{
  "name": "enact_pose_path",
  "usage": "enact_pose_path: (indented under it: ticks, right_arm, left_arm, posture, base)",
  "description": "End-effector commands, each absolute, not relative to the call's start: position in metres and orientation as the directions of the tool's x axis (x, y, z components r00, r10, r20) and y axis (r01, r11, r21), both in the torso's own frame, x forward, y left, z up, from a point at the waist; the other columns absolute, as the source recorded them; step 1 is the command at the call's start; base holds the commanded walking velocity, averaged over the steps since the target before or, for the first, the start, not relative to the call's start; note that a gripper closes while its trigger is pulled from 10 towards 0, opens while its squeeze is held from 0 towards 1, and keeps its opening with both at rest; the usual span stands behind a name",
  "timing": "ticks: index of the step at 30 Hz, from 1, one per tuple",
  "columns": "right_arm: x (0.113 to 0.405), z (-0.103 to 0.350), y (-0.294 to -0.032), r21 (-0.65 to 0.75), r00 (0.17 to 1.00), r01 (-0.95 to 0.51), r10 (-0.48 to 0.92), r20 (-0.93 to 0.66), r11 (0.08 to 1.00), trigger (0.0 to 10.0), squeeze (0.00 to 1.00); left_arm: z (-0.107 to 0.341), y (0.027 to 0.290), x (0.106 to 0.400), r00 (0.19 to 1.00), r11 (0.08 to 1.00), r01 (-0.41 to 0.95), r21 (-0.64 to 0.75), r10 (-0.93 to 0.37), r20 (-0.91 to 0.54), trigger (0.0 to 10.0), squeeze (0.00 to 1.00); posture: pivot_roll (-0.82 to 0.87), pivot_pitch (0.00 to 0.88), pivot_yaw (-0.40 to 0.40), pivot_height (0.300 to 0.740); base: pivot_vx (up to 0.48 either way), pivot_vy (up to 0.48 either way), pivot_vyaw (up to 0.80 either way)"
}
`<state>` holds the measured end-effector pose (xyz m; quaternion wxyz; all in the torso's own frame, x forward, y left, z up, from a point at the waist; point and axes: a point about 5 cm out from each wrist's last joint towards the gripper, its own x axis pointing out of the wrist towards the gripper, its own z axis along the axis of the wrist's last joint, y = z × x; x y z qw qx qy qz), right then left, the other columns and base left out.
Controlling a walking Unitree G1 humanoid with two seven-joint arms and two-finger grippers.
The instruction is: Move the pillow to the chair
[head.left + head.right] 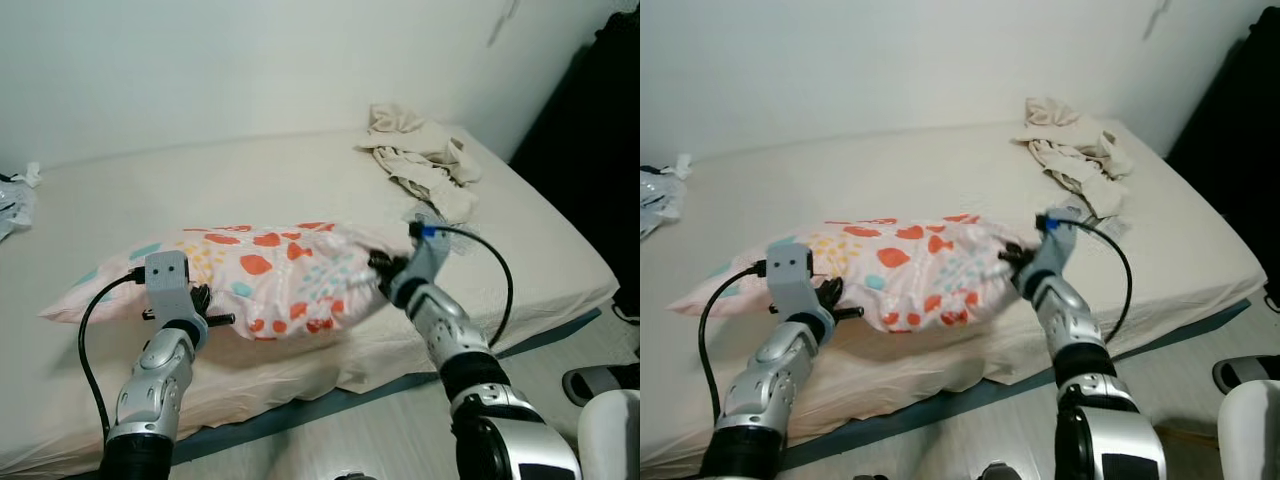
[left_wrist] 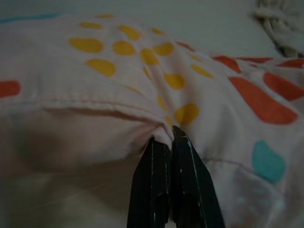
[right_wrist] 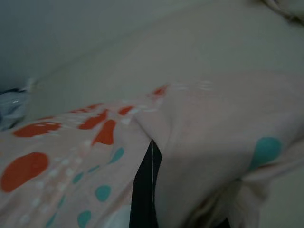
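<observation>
- Left eye view: a low bed (image 1: 300, 170) with a cream sheet runs along a white wall (image 1: 250, 60), its blue-grey base edge showing above a pale wood floor (image 1: 390, 430). A crumpled beige cloth (image 1: 420, 160) lies near the bed's far right corner, and something dark stands at the right edge of the room.
- The pillow (image 1: 260, 275) is long and pale pink, printed with orange-red hearts, yellow dots and teal spots. It lies across the near part of the bed.
- The left gripper (image 1: 205, 305) is at the pillow's near edge, left of its middle. In the left wrist view its fingers (image 2: 183, 190) are pressed together on a pinch of the pillow's seam.
- The right gripper (image 1: 383, 270) is at the pillow's right end. In the right wrist view one black finger (image 3: 145, 190) is tucked under a fold of the fabric, so it grips the pillow there.
</observation>
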<state>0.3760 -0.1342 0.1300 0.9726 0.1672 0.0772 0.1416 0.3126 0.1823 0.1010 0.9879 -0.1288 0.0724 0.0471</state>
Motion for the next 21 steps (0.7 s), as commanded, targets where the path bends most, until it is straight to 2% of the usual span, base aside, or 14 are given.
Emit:
enact_pose_path:
  ticks: [1,2,3,7,8,10,11,13,17,21]
  right_arm:
    - [0.374,0.137,-0.123,0.305,0.935,-0.321,0.351,-0.049,0.897,0.0,0.00]
    - [0.374,0.137,-0.123,0.305,0.935,-0.321,0.351,-0.049,0.897,0.0,0.00]
    - [0.371,0.136,-0.117,0.253,0.930,-0.346,0.366,-0.037,0.904,0.0,0.00]
    - [0.368,0.135,-0.113,0.200,0.927,-0.362,0.375,-0.028,0.910,0.0,0.00]
    - [0.365,0.132,-0.111,0.152,0.928,-0.365,0.373,-0.027,0.919,0.0,0.00]
    - [0.365,0.132,-0.111,0.152,0.928,-0.365,0.373,-0.027,0.919,0.0,0.00]
    - [0.362,0.127,-0.112,0.077,0.937,-0.344,0.348,-0.032,0.936,10.0,0.00]
    - [0.362,0.127,-0.112,0.077,0.937,-0.344,0.348,-0.032,0.936,10.0,0.00]
    - [0.356,0.115,-0.119,-0.017,0.952,-0.303,0.302,-0.048,0.953,10.0,0.00]
    - [0.353,0.115,-0.119,-0.011,0.949,-0.313,0.313,-0.032,0.950,10.0,0.00]
  left_arm:
    - [0.105,0.177,0.314,0.989,0.953,-0.112,-0.282,0.080,-0.123,4.8,0.00]
    - [0.105,0.177,0.314,0.989,0.953,-0.112,-0.282,0.080,-0.123,4.8,0.00]
    - [0.105,0.175,0.312,0.991,0.963,-0.083,-0.257,0.053,-0.121,10.0,0.00]
    - [0.102,0.174,0.309,0.988,0.975,-0.086,-0.204,0.057,-0.146,10.0,0.00]
    - [0.099,0.174,0.308,0.986,0.984,-0.082,-0.158,0.057,-0.155,10.0,0.00]
    - [0.099,0.174,0.308,0.986,0.984,-0.082,-0.158,0.057,-0.155,10.0,0.00]
    - [0.095,0.173,0.306,0.983,0.990,-0.083,-0.118,0.062,-0.175,10.0,0.00]
    - [0.095,0.173,0.306,0.983,0.990,-0.083,-0.118,0.062,-0.175,10.0,0.00]
    - [0.088,0.165,0.302,0.980,0.999,-0.032,-0.035,0.025,-0.197,10.0,0.00]
    - [0.087,0.163,0.301,0.982,0.998,-0.042,-0.051,0.032,-0.185,10.0,0.00]
  posture:
    - [-0.04,0.064,-0.090,0.740]
    - [-0.04,0.064,-0.090,0.740]
    - [-0.03,0.058,-0.085,0.740]
    - [-0.04,0.057,-0.084,0.740]
    - [-0.03,0.054,-0.085,0.740]
    - [-0.03,0.054,-0.085,0.740]
    - [-0.03,0.050,-0.085,0.740]
    - [-0.03,0.050,-0.085,0.740]
    - [-0.02,0.032,-0.079,0.740]
    - [-0.02,0.028,-0.074,0.740]
  base:
    - [0.000,0.000,0.00]
    - [0.000,0.000,0.00]
    - [0.000,0.000,0.00]
    - [0.000,0.000,0.00]
    - [0.000,0.000,0.00]
    - [0.000,0.000,0.00]
    - [0.000,0.000,0.00]
    - [0.000,0.000,0.00]
    - [0.000,0.000,0.00]
    - [0.000,0.000,0.00]
